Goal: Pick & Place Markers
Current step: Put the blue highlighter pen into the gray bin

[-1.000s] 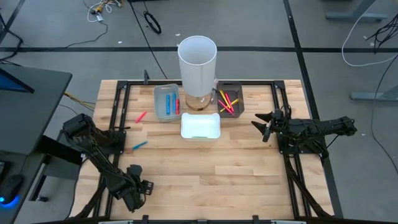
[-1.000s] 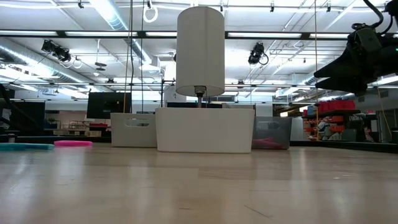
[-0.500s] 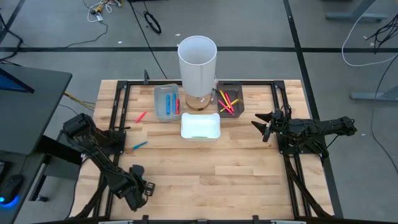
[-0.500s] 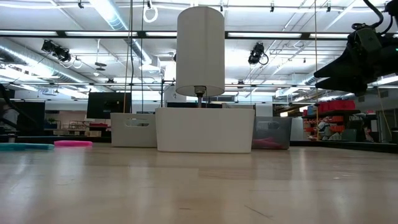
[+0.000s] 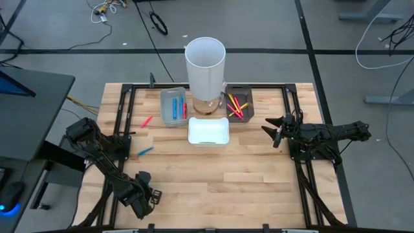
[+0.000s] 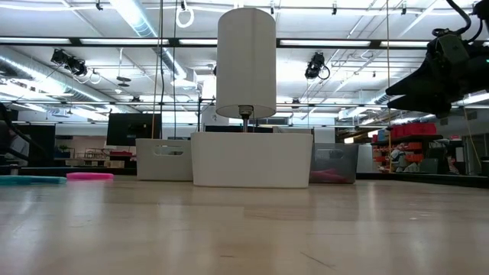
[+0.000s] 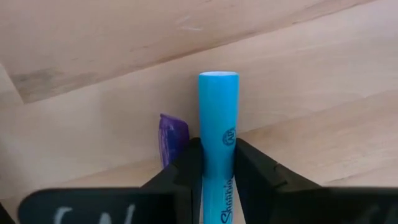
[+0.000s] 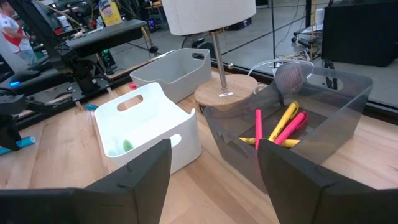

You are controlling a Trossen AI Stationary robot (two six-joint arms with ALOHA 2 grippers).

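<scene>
My left gripper (image 5: 145, 194) is low at the table's near left, shut on a light blue marker (image 7: 218, 124). A purple marker (image 7: 173, 135) lies on the wood right beside it. My right gripper (image 5: 275, 131) hovers open at the right, above the table, with nothing between its fingers (image 8: 214, 180). A red marker (image 5: 147, 122) and a blue marker (image 5: 145, 151) lie loose on the left of the table. Further markers lie in the grey-blue tray (image 5: 173, 107), the dark tray (image 5: 238, 105) and the white tray (image 5: 208, 131). My left gripper pinches the blue marker's barrel (image 7: 218, 163) between its two fingers, one on each long side. The marker's flat end (image 7: 218, 78) sticks out past the fingertips, close over the wood. Whether it rests on the table I cannot tell.
A tall white cylinder (image 5: 206, 61) on a round wooden base stands at the far middle, between the trays. A black frame (image 5: 126, 110) runs along the table's left, right and far sides. Bare wood spreads over the middle and near part.
</scene>
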